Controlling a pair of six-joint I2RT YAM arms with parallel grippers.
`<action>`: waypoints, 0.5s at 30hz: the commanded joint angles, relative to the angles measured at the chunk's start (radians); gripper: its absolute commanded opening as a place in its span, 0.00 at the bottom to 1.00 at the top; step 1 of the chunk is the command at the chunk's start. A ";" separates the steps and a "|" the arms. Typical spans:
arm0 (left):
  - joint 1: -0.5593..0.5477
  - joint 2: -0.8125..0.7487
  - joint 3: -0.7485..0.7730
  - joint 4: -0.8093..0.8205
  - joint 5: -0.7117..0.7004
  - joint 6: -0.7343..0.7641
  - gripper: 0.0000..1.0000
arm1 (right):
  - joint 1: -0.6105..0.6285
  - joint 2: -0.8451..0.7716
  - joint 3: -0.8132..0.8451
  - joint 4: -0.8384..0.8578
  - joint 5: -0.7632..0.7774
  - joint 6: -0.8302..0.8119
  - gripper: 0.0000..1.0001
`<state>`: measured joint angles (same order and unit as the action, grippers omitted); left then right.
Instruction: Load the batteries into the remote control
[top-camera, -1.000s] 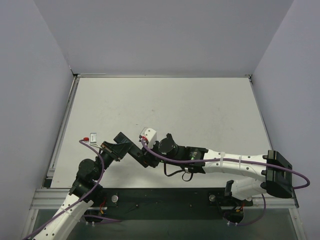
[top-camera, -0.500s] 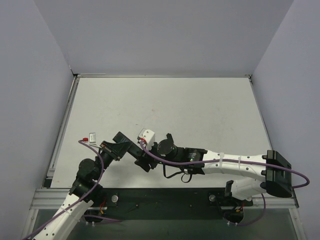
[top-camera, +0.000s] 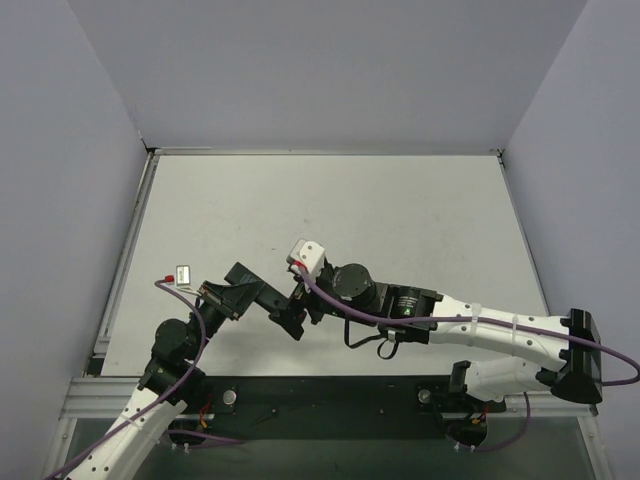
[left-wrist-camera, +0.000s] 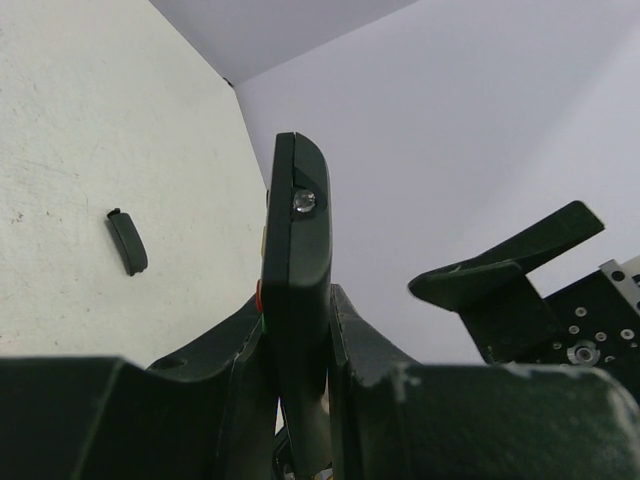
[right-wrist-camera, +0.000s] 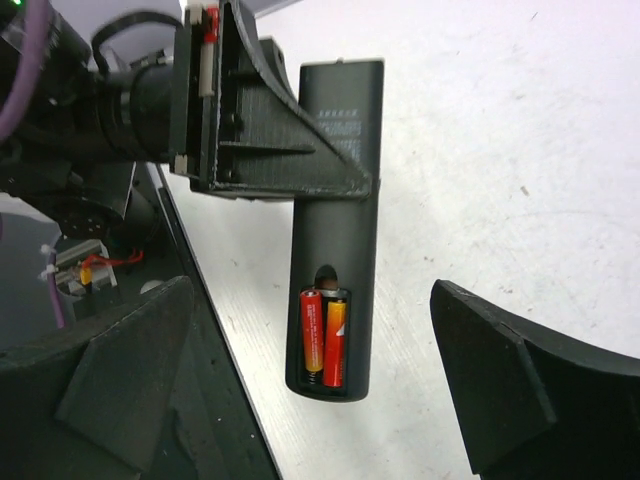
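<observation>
The workspace is a white table (top-camera: 400, 200) enclosed by pale grey walls (top-camera: 330, 70) on the far, left and right sides. A metal rail (top-camera: 125, 260) runs along its left edge. We find both arms converging in the near-left part of the surface, well apart from the far and right edges. The widest stretch of table lies beyond and to the right of them.

The left gripper (left-wrist-camera: 300, 330) is clamped on the remote control (left-wrist-camera: 298, 240) and holds it edge-on, off the table. In the right wrist view the remote control's back faces the camera. Its compartment is uncovered at the free end, and the gripper's fingers cross the body nearer the other end.

The batteries (right-wrist-camera: 323, 338) sit side by side in that compartment, red with orange-yellow ends.

The right gripper (right-wrist-camera: 312, 290) has its jaws spread wide. The remote control's free end lies between the two fingers (right-wrist-camera: 130, 380), apart from both, and we see nothing gripped.

A small black cover piece (left-wrist-camera: 127, 242) lies flat on the table, well short of the corner where two walls meet the surface in the left wrist view. A small white and red item (top-camera: 182, 272) is mounted on the left arm.
</observation>
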<state>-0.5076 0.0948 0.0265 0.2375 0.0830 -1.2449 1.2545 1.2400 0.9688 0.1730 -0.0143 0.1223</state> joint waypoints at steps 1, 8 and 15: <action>0.001 0.002 -0.063 0.086 0.021 -0.018 0.00 | -0.004 -0.074 0.067 -0.046 0.056 -0.039 1.00; 0.001 0.019 -0.059 0.091 0.032 -0.021 0.00 | -0.006 -0.154 0.036 -0.069 -0.047 -0.245 1.00; 0.001 0.069 -0.045 0.115 0.067 -0.031 0.00 | -0.049 -0.159 -0.016 -0.098 -0.317 -0.521 0.81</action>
<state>-0.5076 0.1375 0.0265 0.2512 0.1143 -1.2556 1.2339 1.0916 0.9882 0.0826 -0.1463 -0.2077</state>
